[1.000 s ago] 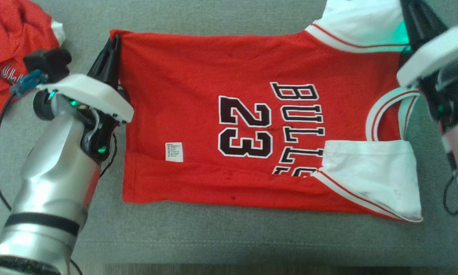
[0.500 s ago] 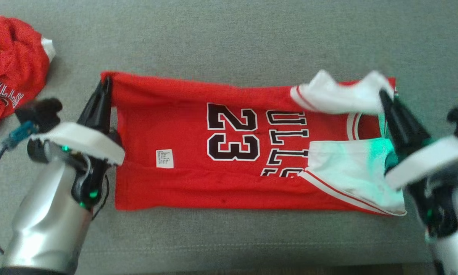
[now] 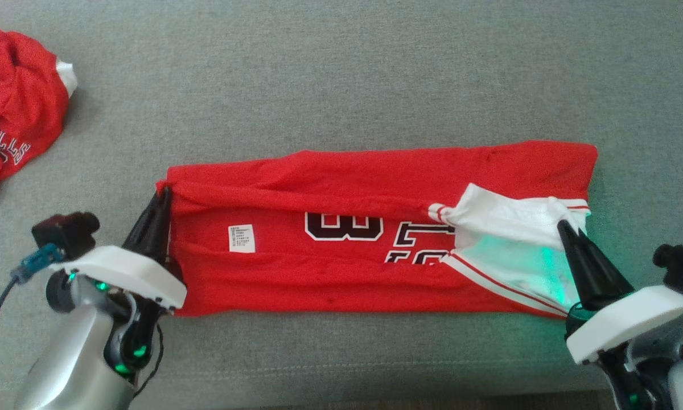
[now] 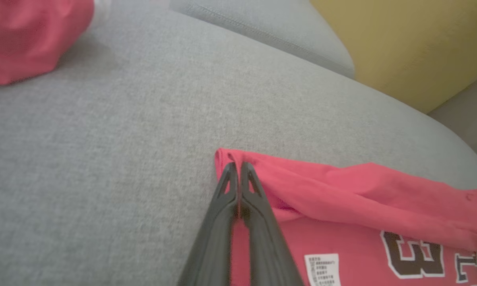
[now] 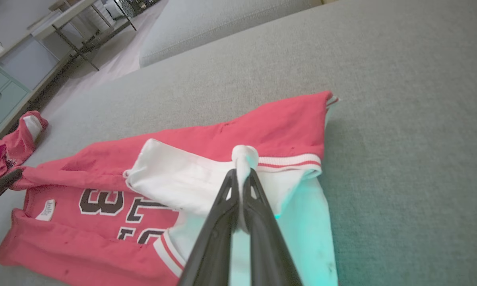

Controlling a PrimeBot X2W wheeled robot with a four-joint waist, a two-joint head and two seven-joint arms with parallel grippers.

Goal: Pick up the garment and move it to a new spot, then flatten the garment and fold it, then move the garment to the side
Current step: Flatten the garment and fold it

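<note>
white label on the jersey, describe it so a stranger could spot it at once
On the grey cushion lies a folded red jersey. Near its end held by the left pincer sits a small white label. It is the lone tiny printed rectangle, unlike the big black number beside it.

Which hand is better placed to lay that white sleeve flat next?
Right. The right hand is shut on the white sleeve itself; the left hand pinches the jersey at its hem corner, the opposite end.
</note>
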